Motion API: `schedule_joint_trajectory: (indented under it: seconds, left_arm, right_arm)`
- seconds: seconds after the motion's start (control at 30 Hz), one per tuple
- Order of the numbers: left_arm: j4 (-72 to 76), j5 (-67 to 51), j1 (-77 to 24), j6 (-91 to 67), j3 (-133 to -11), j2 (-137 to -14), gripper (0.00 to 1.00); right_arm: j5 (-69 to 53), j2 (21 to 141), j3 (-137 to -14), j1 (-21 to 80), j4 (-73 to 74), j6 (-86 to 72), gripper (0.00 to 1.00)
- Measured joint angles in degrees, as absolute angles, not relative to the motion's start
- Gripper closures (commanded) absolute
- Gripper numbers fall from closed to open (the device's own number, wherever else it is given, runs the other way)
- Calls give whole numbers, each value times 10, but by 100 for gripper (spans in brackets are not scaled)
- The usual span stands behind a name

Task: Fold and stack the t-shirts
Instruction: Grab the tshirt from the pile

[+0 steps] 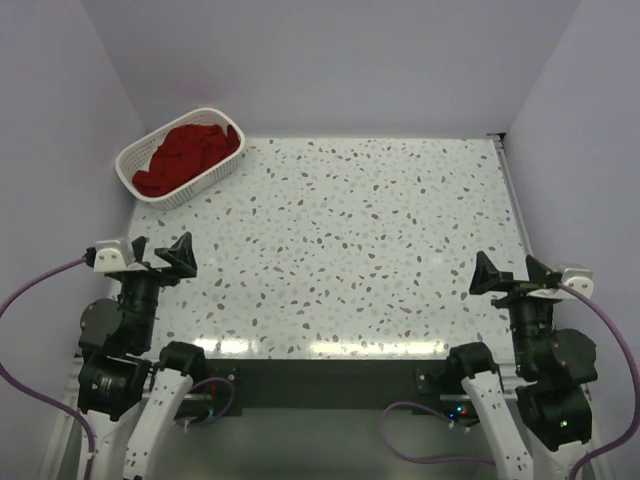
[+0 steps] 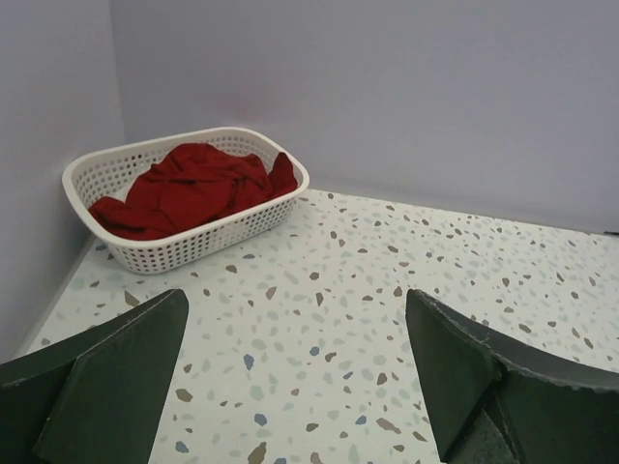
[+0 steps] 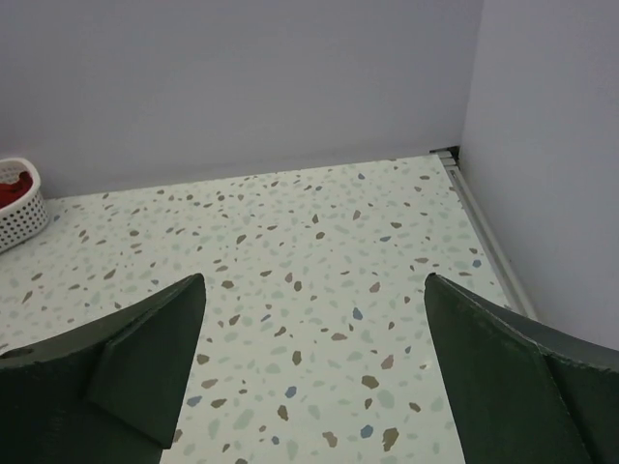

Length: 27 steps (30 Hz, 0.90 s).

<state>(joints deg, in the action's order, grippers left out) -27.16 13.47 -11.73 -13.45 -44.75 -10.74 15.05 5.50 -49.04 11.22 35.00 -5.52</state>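
Two dark hands sat closest, one at each near corner of the bench (image 1: 350,250). The red t-shirts (image 1: 188,155) were all bunched up in a soft heap inside a white basket (image 2: 193,246) with little holes in its sides. I could see only red cloth in there. I could not tell how many shirts made up the heap, and no white ones showed. The heap filled most of the basket and peeked just over the rim. The basket stood in the far left corner of the bench, close to the walls. Its long side ran on a slant, from near-left to far-right. None of the cloth lay out on the speckled bench, so I think the folding had not started yet. The left hand (image 1: 160,262) was the nearer one. The basket was out in front of it, farther along the same side, with bare bench between them. From that hand's own camera the basket sat up and to the left of the gap between its fingers. Its fingers were spread wide and held nothing. The right hand (image 1: 512,280) was over on the other side, well apart from the basket, and from its camera only a corner of the basket showed at the far left edge. Its fingers were spread wide too, with nothing in them. I think the left hand should reach forward and pull out a shirt first.
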Motion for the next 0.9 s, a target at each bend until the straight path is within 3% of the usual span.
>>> schedule_joint_trajectory:
  seconds: [0.43, 0.67, 0.9]
  left_arm:
    - [-180, 124, -117, -165, -405, -265, 0]
    - [-114, 144, -115, -175, -449, -515, 0]
    - [-93, 165, -69, -185, -683, -830, 0]
  right_arm:
    - [127, 65, -392, 118, 314, -56, 1]
    - [114, 113, -385, 139, 277, -66, 1]
    - [108, 137, -375, 159, 274, -69, 1]
